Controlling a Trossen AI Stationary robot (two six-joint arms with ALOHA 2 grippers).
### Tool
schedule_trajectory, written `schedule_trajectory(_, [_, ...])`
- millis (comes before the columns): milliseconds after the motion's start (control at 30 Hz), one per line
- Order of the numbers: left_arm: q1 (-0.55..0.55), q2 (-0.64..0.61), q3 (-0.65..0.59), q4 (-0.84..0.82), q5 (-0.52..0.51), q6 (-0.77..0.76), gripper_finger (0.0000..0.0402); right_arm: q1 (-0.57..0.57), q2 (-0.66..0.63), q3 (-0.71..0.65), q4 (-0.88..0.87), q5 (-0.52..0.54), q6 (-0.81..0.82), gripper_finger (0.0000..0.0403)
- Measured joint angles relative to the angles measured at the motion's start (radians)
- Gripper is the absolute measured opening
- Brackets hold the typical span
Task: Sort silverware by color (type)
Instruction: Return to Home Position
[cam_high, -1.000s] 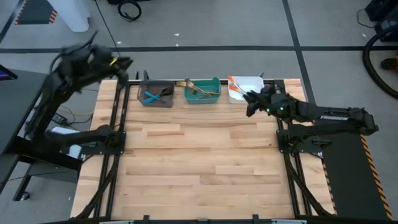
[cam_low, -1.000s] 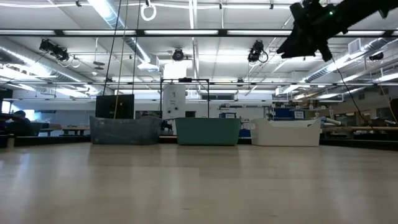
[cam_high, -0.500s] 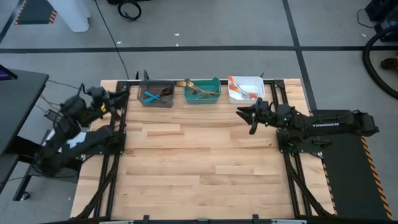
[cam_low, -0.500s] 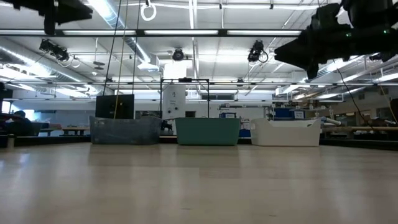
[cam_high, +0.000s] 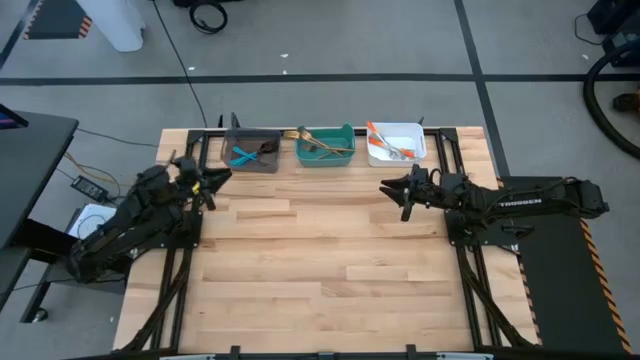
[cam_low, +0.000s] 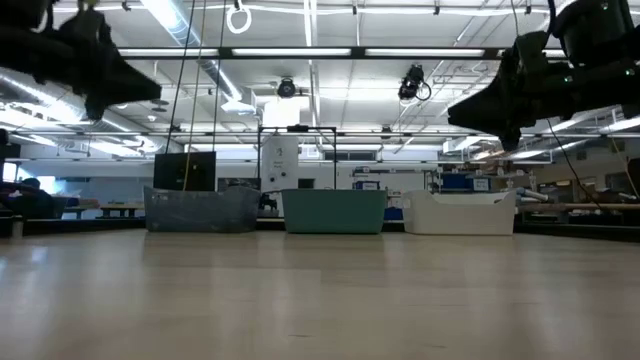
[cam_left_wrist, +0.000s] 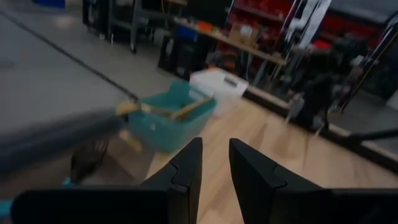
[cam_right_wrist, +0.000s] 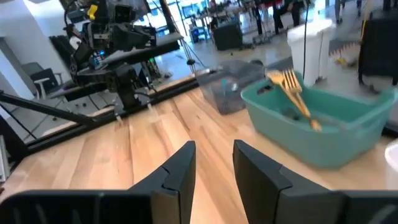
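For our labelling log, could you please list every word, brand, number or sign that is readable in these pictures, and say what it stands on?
"TROSSEN": white letters along the right arm, read in the high view.
Anything written in the room beyond the table, low view and wrist views: too small or blurred to read.
No other text can be read.

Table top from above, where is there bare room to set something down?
Bare wood table between the left gripper and right gripper, and all the way to the near edge. Crowded only along the far edge: grey bin, green bin and white bin.
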Motion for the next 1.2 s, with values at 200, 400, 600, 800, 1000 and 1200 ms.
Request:
schedule_trajectory(200, [-0.004, 0.001, -0.136, 0.147, 0.002, -0.022, 0.0089, 0.0, 0.007, -0.045, 0.006, 0.025, 0.114, 0.0114])
schedule_trajectory(400, [-0.004, 0.001, -0.221, 0.274, 0.003, -0.064, 0.0089, 0.0, 0.007, -0.048, 0.004, 0.052, 0.112, 0.0114])
schedule_trajectory(600, [-0.003, 0.001, -0.229, 0.252, 0.001, -0.077, 0.0089, 0.0, 0.007, -0.048, -0.064, 0.052, 0.054, 0.0114])
schedule_trajectory(800, [-0.003, 0.001, -0.232, 0.274, 0.002, -0.076, 0.0089, 0.0, 0.007, -0.048, -0.062, 0.052, 0.054, 0.0114])
schedule_trajectory(1000, [-0.003, 0.001, -0.233, 0.283, 0.003, -0.076, 0.0089, 0.0, 0.007, -0.048, -0.062, 0.052, 0.055, 0.0114])
schedule_trajectory(1200, [-0.027, -0.012, -0.239, 0.295, -0.003, -0.076, 0.0089, 0.002, -0.051, -0.048, -0.063, 0.052, 0.053, 0.0114])
